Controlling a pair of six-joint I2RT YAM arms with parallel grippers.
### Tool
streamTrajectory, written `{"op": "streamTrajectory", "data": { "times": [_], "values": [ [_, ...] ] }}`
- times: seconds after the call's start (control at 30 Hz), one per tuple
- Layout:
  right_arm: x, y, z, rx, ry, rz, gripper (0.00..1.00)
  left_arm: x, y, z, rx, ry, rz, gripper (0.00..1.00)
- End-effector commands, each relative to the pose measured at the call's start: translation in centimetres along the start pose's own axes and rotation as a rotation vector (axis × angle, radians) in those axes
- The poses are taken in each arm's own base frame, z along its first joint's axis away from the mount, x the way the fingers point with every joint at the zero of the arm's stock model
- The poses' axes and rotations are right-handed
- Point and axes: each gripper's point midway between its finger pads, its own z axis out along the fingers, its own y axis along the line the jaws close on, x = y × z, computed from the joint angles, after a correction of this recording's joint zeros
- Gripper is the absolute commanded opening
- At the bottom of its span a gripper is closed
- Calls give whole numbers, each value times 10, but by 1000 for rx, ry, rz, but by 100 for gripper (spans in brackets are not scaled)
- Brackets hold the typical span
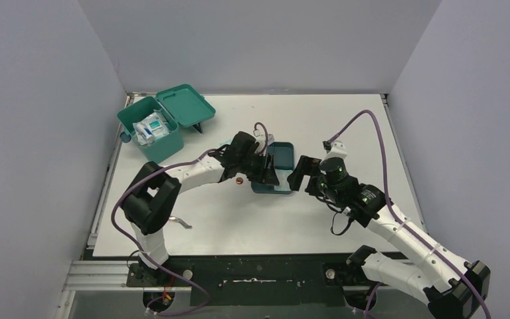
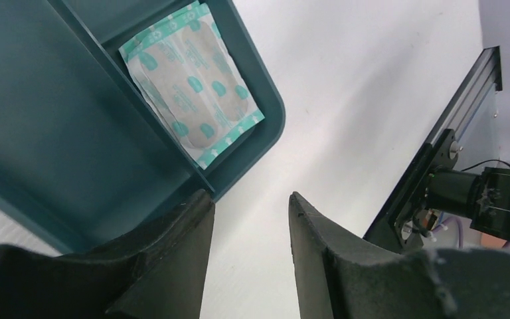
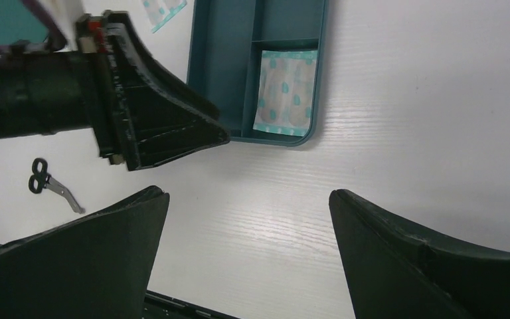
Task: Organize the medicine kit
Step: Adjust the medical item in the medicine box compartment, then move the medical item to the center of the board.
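Your left gripper [image 2: 249, 199] hangs at corner of divided tray [image 2: 53, 119], jaws narrowly parted, nothing between. Your right gripper [image 3: 249, 196] is spread wide, empty, above table [image 1: 345, 133] just beside tray. Plaster packet [image 2: 192, 83] lies in tray's end compartment. Medicine kit [image 1: 166, 147] sits at far-left corner, lid open, packets [image 1: 151, 127] inside. Scissors [image 3: 52, 185] lie near left arm.

The top camera is overlooking the whole table [image 1: 239, 226] and medicine kit [image 1: 166, 147] from behind, while both wrist cameras are closely facing the divided tray [image 2: 40, 119].
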Motion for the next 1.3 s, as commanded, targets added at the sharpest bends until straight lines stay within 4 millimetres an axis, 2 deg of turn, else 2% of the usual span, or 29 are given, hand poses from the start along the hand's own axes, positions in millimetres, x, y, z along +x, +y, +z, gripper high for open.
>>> {"op": "streamTrajectory", "data": {
  "times": [0.0,0.13,0.33,0.5,0.67,0.87,1.1,1.27],
  "values": [
    [-7,-2,12,46,-30,83,96,-41,-21,-39,-2,-165,38,44],
    [-1,7,20,12,17,60,96,-52,5,-68,-141,-224,30,53],
    [0,12,20,-10,31,46,98,-75,83,-114,-495,-311,-1,54],
    [-4,16,15,-38,15,36,98,-99,133,-134,-675,-345,9,53],
    [-6,16,12,-43,8,18,98,-122,151,-125,-683,-346,72,49],
    [-5,15,12,-46,7,14,98,-145,167,-96,-637,-307,65,42],
    [-2,19,15,-72,13,15,99,-143,184,-64,-580,-264,38,35],
    [-4,23,17,-81,16,-6,99,-127,200,-51,-555,-211,8,31]
  ]
}}
